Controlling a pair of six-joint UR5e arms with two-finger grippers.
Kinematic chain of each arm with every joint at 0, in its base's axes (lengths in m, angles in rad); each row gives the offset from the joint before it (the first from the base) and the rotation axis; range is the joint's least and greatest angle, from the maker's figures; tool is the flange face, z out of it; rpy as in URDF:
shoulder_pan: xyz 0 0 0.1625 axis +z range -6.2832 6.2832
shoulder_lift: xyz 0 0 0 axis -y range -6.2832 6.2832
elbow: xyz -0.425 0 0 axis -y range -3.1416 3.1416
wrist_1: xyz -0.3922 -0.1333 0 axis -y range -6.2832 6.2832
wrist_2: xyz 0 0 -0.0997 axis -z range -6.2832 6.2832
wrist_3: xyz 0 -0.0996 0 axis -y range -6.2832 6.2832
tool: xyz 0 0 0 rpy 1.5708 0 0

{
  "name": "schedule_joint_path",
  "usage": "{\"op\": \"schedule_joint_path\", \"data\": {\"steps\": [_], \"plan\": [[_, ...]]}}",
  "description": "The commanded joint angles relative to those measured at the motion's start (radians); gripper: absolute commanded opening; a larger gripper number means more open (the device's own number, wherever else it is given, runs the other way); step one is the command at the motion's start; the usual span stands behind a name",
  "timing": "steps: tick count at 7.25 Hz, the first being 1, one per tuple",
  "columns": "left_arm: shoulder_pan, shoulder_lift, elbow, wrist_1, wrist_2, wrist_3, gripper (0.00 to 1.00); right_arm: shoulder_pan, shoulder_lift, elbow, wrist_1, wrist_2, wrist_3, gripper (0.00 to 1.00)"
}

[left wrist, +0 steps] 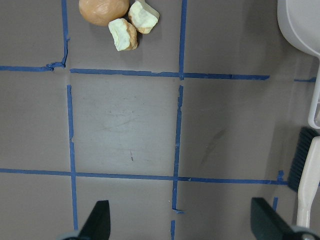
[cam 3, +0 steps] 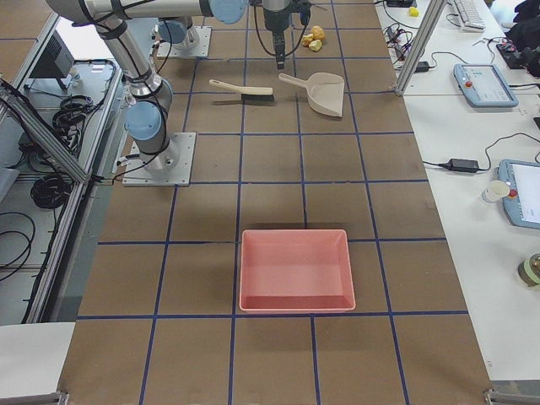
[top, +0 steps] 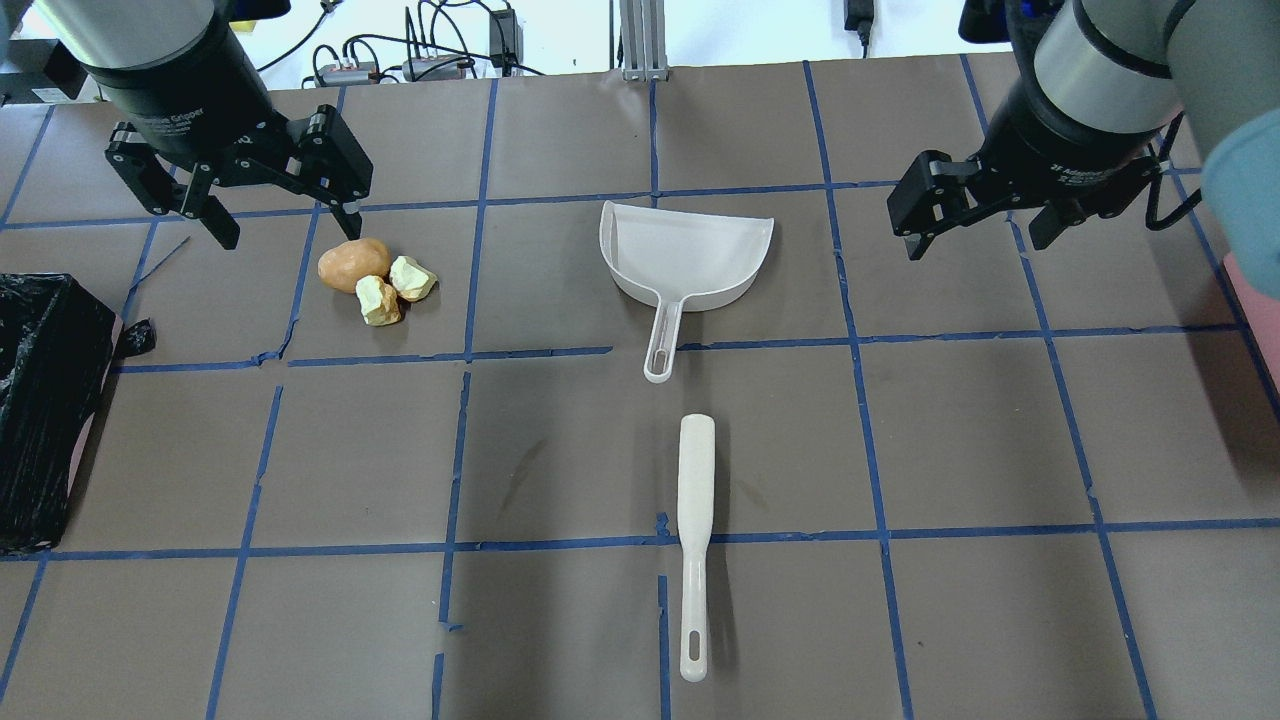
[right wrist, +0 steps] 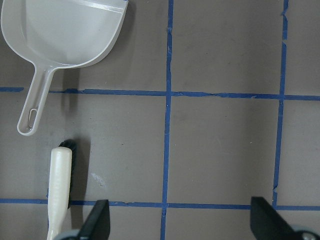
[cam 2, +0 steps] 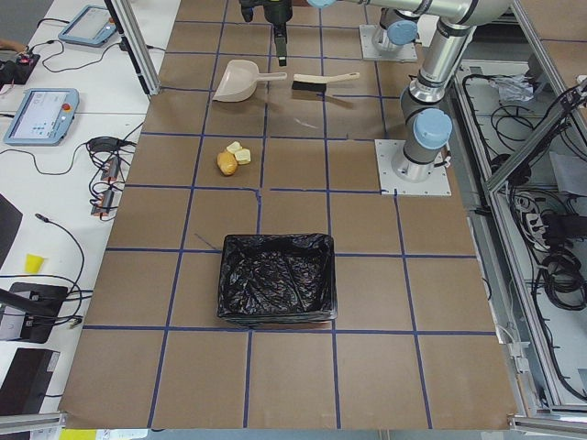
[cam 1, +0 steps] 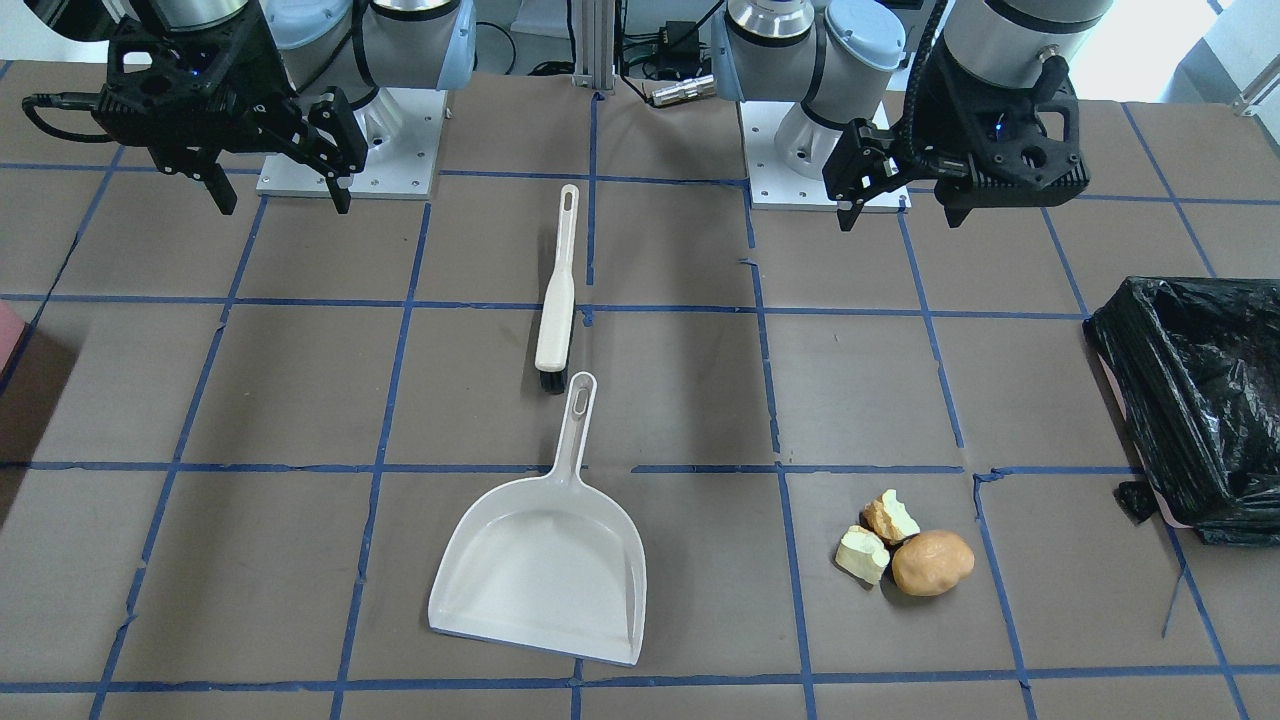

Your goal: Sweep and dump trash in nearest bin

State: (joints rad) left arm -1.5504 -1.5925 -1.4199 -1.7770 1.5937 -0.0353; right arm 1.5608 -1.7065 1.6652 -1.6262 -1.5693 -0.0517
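Note:
The trash is a tan potato-like lump (cam 1: 932,563) and two pale bitten chunks (cam 1: 862,553) lying together on the brown table. It also shows in the overhead view (top: 354,264) and the left wrist view (left wrist: 104,10). The bin (cam 1: 1195,400), lined with a black bag, stands at the table's end on my left side. A white dustpan (cam 1: 545,565) and a white brush (cam 1: 557,300) lie in the middle. My left gripper (top: 288,228) is open and empty, above the table next to the trash. My right gripper (top: 975,243) is open and empty, to the right of the dustpan.
A pink tray (cam 3: 295,268) lies at the table's end on my right side. Blue tape lines mark a grid on the table. The brush's black bristles (right wrist: 67,145) point at the end of the dustpan's handle (right wrist: 30,117).

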Motion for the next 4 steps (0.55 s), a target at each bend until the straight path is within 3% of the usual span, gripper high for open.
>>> {"op": "schedule_joint_path", "data": {"steps": [1, 2, 4], "plan": [[0.0, 0.005, -0.02, -0.001, 0.0, 0.0, 1.0, 0.001, -0.001, 0.001, -0.001, 0.0, 0.001, 1.0], [0.001, 0.046, -0.036, -0.001, 0.002, 0.011, 1.0, 0.001, -0.002, 0.001, 0.0, 0.0, 0.004, 1.0], [0.021, 0.043, -0.071, 0.118, 0.009, 0.049, 1.0, 0.001, -0.002, 0.001, 0.0, 0.0, 0.006, 1.0]]}}
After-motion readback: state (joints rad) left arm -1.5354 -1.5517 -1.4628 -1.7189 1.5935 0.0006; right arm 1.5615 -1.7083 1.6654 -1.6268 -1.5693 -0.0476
